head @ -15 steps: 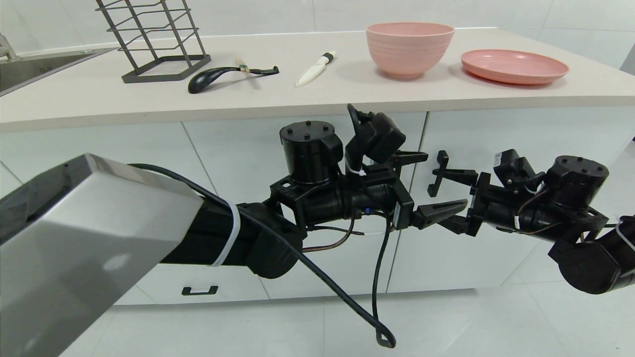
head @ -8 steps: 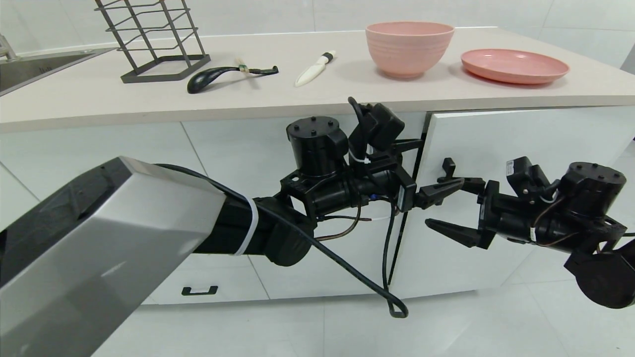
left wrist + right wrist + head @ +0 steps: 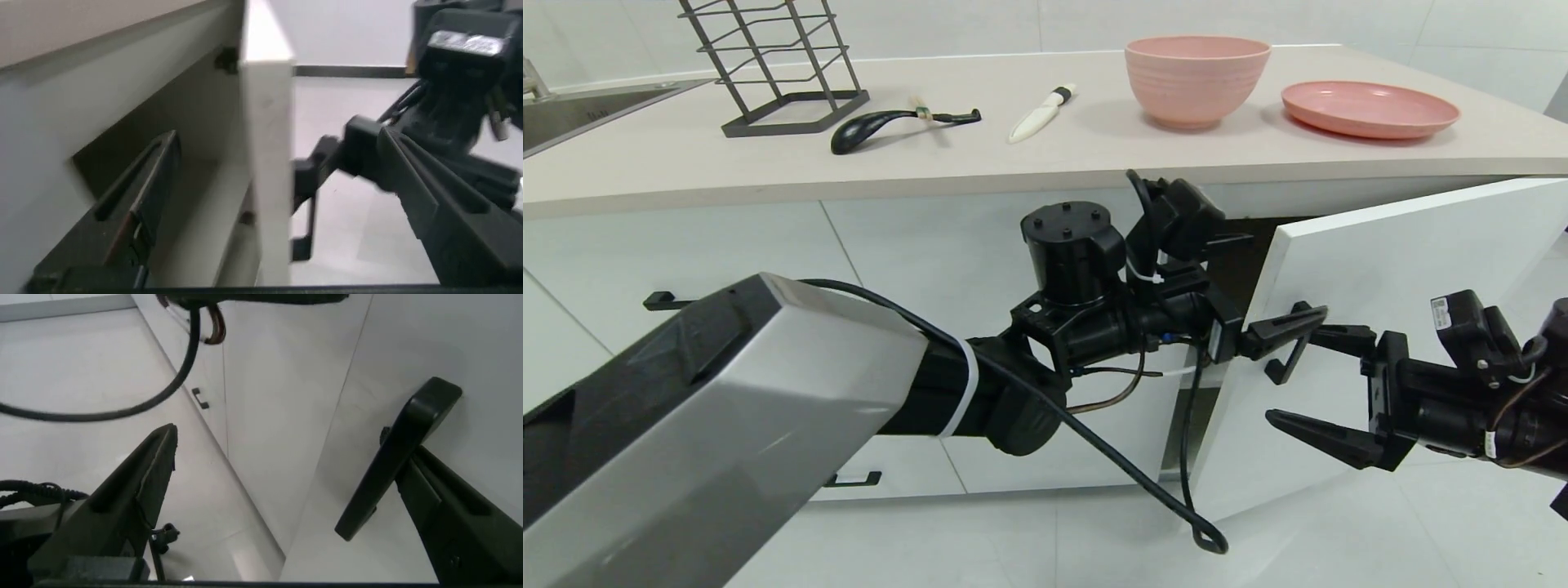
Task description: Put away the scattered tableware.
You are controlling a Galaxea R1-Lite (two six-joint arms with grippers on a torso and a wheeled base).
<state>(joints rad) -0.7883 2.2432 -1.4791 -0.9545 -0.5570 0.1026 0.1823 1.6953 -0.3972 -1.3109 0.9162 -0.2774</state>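
Clearly the step in hand is swinging the door [image 3: 1405,253] wide. The left gripper [image 3: 1282,276] is spread and straddles the door's free edge. The right gripper [image 3: 1290,373] gapes empty, one finger against the handle [image 3: 1286,359]. Best to follow the hinge's arc rather than pull straight out. Bowl [image 3: 1196,77] and plate [image 3: 1368,108] sit toward the counter's [image 3: 1013,163] right end, knife [image 3: 1041,113] and spoon [image 3: 866,129] mid-counter.

head looks down, wrist views close, sharing cabinet door [image 3: 1405,261]

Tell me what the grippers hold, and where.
Nothing is clamped. Right gripper, open, has one finger against the door handle; left gripper, open, straddles the edge of the door.
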